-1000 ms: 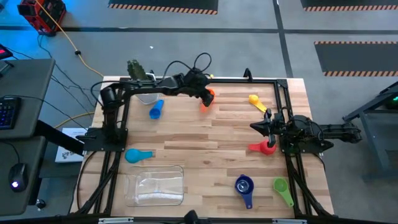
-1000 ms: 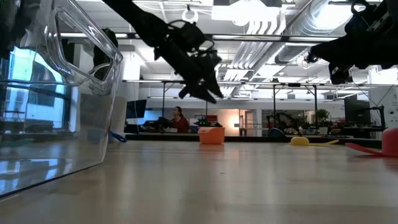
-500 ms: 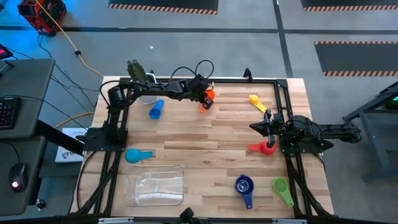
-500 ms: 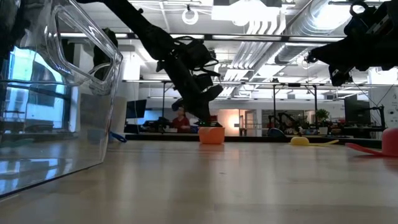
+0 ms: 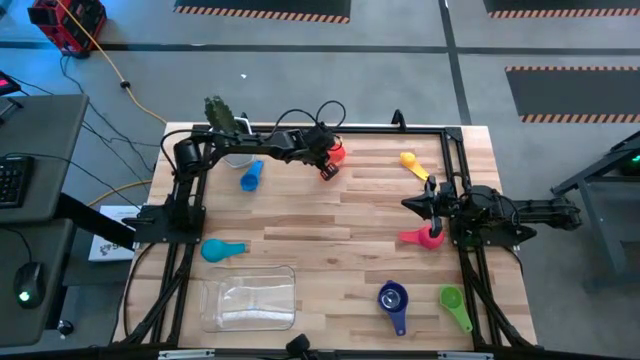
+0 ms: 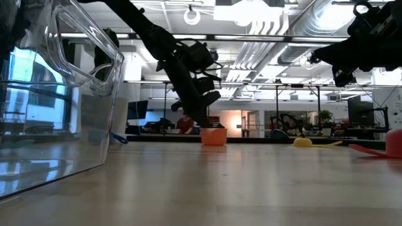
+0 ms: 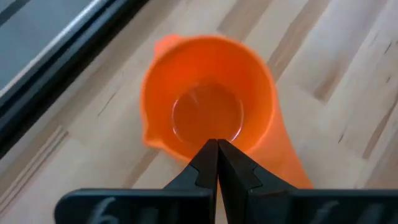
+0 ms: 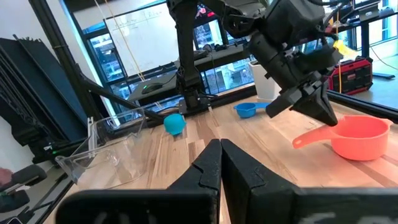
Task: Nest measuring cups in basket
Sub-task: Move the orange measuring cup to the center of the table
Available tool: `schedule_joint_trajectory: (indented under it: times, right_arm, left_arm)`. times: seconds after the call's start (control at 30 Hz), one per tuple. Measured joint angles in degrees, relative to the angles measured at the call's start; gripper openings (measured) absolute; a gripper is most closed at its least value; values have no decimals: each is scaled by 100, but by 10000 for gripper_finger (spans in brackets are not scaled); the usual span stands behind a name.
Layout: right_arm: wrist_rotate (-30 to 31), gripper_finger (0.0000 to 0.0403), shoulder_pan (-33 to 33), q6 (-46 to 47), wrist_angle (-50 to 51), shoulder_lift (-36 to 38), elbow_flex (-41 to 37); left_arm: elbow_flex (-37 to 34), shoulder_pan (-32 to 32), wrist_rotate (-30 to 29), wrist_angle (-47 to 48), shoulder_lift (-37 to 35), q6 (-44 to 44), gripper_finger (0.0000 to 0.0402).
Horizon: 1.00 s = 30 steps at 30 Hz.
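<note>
An orange measuring cup stands upright on the far middle of the table. My left gripper is shut and slants down at it, tips by the cup's near rim. My right gripper waits shut at the right side, level above the table. A red cup lies beside it. The yellow cup, dark blue cup, green cup, blue cup and light blue cup lie scattered. The clear basket sits near the front left. My left gripper's shut fingertips stand at the orange cup's near rim, coming from above on a slant. Nothing shows between the fingers. Whether they touch the rim, I cannot tell. The cup rests on its base on the table.
A white pot with a cactus stands at the far left corner behind the left arm. Black frame rails run along the table's far and side edges. Bare wood lies in the middle of the table.
My left gripper has come down toward the orange cup, tipped more steeply and shut its fingers. The cup has stayed where it was.
</note>
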State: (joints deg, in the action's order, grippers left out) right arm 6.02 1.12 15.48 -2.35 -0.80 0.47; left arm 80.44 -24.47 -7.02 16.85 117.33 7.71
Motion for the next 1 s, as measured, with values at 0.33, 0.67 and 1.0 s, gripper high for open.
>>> schedule_joint_trajectory:
  times: [0.33,0.67,1.0]
  right_arm:
    - [0,0,-1,5,2,2,-1]
    - [0,0,1,5,2,2,-2]
    - [0,0,-1,5,2,2,0]
  left_arm:
    - [-2,108,363,433,-11,-202,0]
    - [0,233,681,1692,-19,-490,0]
    - [-4,517,974,2126,-327,-479,0]
